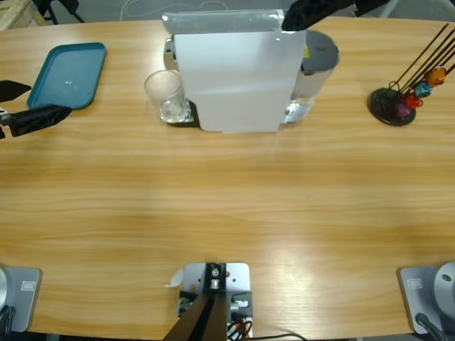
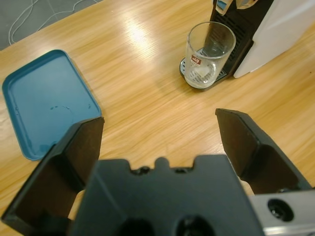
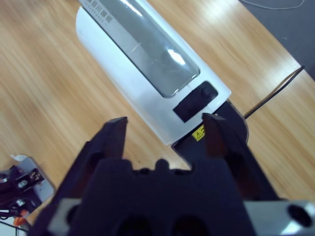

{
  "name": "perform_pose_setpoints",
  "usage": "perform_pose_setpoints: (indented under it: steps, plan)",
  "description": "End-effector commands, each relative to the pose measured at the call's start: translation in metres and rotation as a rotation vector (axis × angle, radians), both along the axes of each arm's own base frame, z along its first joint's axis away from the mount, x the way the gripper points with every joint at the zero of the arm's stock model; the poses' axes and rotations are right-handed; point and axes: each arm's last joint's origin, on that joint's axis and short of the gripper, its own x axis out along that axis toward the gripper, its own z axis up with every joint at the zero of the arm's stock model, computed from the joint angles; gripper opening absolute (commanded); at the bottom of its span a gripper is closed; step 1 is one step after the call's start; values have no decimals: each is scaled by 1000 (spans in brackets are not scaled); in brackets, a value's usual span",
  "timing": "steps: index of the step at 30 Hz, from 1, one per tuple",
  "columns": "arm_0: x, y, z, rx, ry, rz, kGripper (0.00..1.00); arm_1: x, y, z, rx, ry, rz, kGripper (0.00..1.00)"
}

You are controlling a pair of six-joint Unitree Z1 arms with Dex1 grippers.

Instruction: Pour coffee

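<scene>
A clear glass stands on the black drip tray at the left side of the white coffee machine. In the left wrist view the glass looks clear to its bottom; the coffee is out of view. My left gripper is open and holds nothing. It hovers at the table's left edge, well short of the glass. My right gripper is open above the top of the machine, near its back end, where it shows as a black shape.
A teal tray lies at the far left, just beside the left gripper. A black capsule stand with coloured capsules and long thin rods stands at the far right.
</scene>
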Motion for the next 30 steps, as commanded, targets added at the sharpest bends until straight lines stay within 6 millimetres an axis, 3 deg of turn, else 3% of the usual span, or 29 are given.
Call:
perform_pose_setpoints:
  steps: [1,11,17,24,27,30]
  plan:
    - [0,2,-8,23,28,29,996,-7,-10,-13,-16,61,-21,1000]
    - [-1,3,-8,22,27,28,996,-17,-18,-16,-26,63,-40,996]
    - [-1,3,-7,19,24,27,991,-69,-55,-29,20,-9,-60,991]
    - [-1,2,-10,19,33,22,991,-134,-100,-80,99,-70,-118,982]
    - [-1,2,-11,19,31,21,991,-151,-112,-97,121,-65,-139,977]
    - [0,1,-15,19,37,12,991,-155,-115,-101,156,-82,-155,973]
